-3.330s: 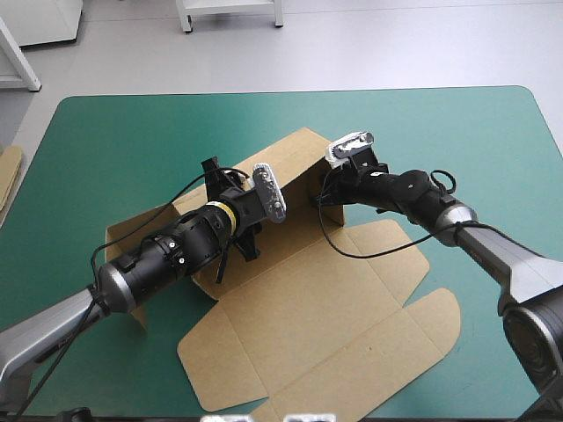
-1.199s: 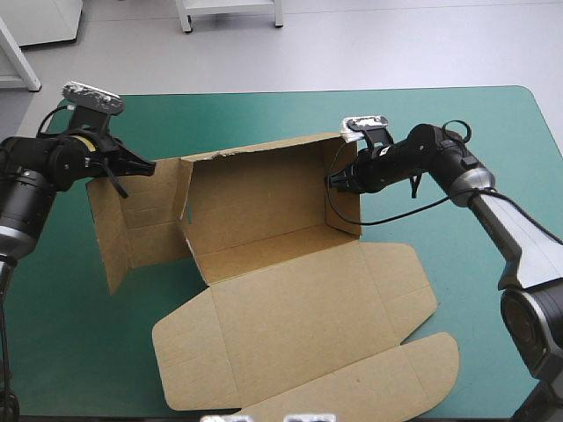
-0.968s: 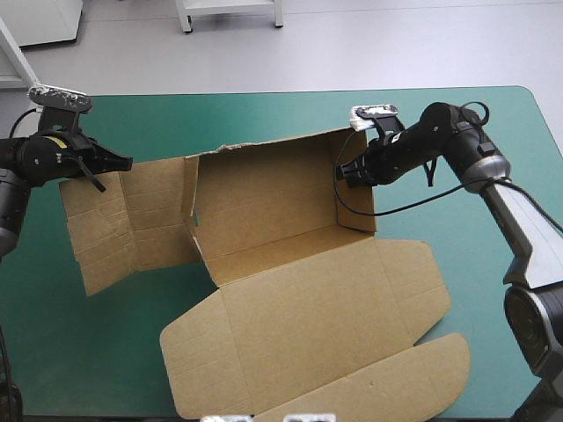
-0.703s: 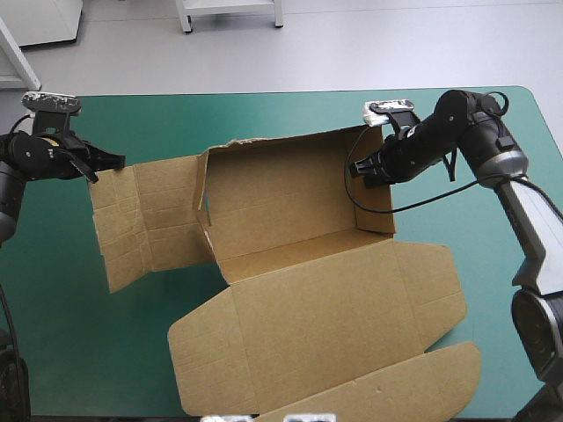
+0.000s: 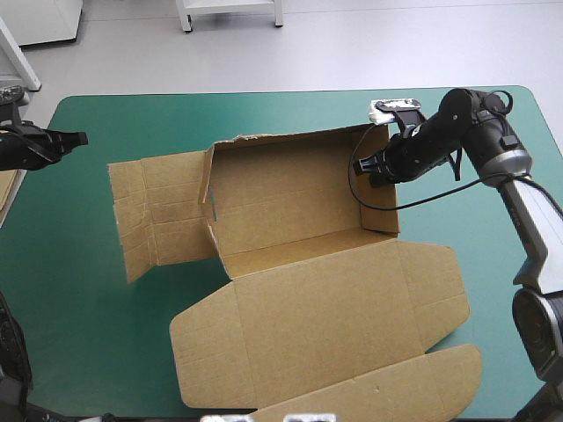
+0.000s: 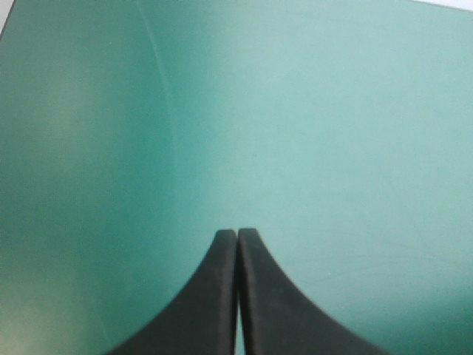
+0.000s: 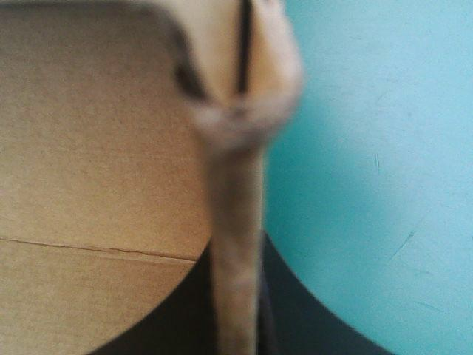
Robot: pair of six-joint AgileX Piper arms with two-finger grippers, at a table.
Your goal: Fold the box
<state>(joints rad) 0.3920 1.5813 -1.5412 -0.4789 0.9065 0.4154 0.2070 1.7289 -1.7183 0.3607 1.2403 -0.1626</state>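
The brown box (image 5: 290, 211) lies in the middle of the teal-green table, its back wall and right end wall raised. Its left end flap (image 5: 163, 211) is spread flat and the lid (image 5: 325, 316) lies flat toward the front edge. My right gripper (image 5: 373, 167) is shut on the top edge of the right end wall. In the right wrist view that wall's edge (image 7: 235, 185) runs between my black fingers (image 7: 295, 310), with the box floor (image 7: 96, 148) beside it. My left gripper (image 5: 70, 138) is shut and holds nothing, near the table's left edge and apart from the box. In the left wrist view that gripper (image 6: 236, 235) shows only cover ahead.
An edge of more brown board (image 5: 9, 176) shows at the table's left edge. The lid's tuck flap (image 5: 387, 387) reaches close to the table's front edge.
My left gripper has pulled back leftward from the left flap, which now lies flatter. My right gripper and the box have shifted a little to the right.
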